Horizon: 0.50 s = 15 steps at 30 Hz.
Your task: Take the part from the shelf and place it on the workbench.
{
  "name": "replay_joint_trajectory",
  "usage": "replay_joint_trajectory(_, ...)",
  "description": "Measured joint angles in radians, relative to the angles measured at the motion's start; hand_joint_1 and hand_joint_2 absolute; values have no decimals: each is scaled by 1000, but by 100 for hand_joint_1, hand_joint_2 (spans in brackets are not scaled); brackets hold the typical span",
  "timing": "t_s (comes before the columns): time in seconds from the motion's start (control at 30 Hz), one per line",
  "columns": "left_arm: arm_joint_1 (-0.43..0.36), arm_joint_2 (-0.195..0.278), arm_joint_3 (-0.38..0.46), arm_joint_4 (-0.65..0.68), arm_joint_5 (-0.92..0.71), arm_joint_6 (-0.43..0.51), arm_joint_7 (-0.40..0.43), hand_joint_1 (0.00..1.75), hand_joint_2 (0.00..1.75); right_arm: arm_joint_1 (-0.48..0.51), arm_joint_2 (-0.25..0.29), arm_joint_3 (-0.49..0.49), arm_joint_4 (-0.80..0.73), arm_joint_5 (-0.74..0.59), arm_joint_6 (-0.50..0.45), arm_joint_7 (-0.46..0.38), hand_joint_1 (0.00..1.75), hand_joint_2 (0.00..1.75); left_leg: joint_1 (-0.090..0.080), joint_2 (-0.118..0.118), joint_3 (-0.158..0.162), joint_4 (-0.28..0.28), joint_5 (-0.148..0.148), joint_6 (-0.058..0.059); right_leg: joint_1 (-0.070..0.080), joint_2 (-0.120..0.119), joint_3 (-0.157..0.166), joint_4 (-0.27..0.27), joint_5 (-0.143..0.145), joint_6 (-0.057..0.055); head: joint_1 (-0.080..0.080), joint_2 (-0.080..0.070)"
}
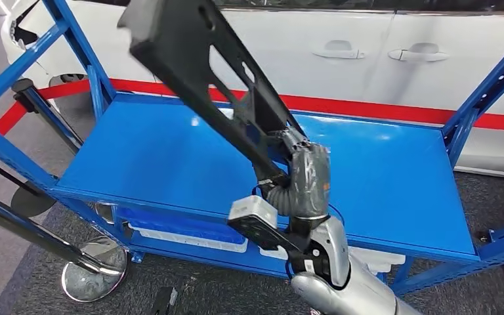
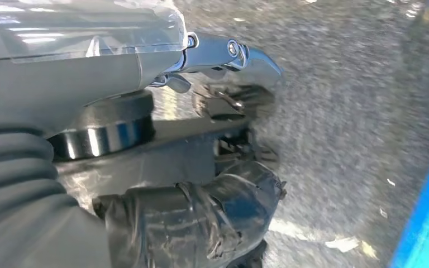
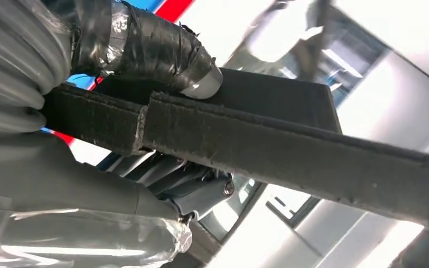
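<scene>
Carry step: right hand [image 1: 302,172] clamped around black part [image 1: 197,65], raised tilted over blue workbench [image 1: 157,157] centre; next, lower and release

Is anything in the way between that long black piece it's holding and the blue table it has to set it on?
Nothing visible. The right hand grips the black part and holds it tilted in the air above the blue workbench. The surface below and around it looks bare, so there is open room to lower it.
</scene>
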<state>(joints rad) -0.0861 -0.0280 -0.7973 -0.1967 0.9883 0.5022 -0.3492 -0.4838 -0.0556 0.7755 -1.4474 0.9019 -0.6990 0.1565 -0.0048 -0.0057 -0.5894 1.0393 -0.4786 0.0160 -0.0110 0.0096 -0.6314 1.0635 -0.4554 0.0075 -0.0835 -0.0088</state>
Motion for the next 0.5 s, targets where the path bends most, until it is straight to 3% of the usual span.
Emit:
replay_joint_trajectory(0.07, 1, 2, 0, 1, -3, 15, 15, 0, 175, 35, -12, -7, -90, -58, -3, -34, 175, 175, 2, 2, -3, 10, -13, -7, -2, 0, 1, -4, 5, -12, -1, 0)
replay_joint_trajectory(0.1, 0, 3, 0, 2, -4, 18, 18, 0, 175, 49, -16, -7, -131, -91, -3, -49, 175, 175, 3, 2, -11, 34, -33, -11, -4, -1, 3, -6, 8, -17, -3, 0)
replay_joint_trajectory(0.2, 0, 4, 0, 2, -3, 19, 19, 0, 175, 98, -27, -7, -235, -211, -3, -113, 175, 175, 7, 2, -74, 199, -131, -24, -4, -5, 1, -7, 11, -24, -8, 0)
replay_joint_trajectory(0.27, 0, 4, 0, 2, -2, 18, 20, 0, 175, 131, -32, -7, -291, -272, -3, -155, 175, 175, 8, 2, -96, 267, -152, -25, -1, -7, -3, -5, 13, -26, -8, 0)
replay_joint_trajectory(0.3, 0, 4, 0, 2, -2, 18, 21, 0, 175, 143, -34, -7, -314, -291, -3, -167, 175, 175, 8, 2, -81, 248, -135, -23, 0, -6, -5, -5, 14, -27, -8, 0)
replay_joint_trajectory(0.37, -2, 4, 0, 2, -2, 18, 23, 0, 175, 159, -38, -7, -356, -326, -2, -188, 175, 175, 6, 2, -8, 120, -79, -14, 1, -5, -8, -4, 19, -27, -8, 0)
replay_joint_trajectory(0.43, -5, 4, 0, 2, -1, 15, 26, 0, 175, 178, -40, -7, -395, -379, -2, -227, 175, 175, -1, 1, 53, 10, -44, -6, 2, -4, -9, -5, 25, -21, -7, 0)
replay_joint_trajectory(0.5, -7, 4, 0, 2, -1, 10, 31, 0, 175, 208, -40, -7, -427, -454, -2, -284, 175, 175, -9, -1, 62, -17, -34, 1, 1, -6, -9, -9, 35, -9, -6, 0)
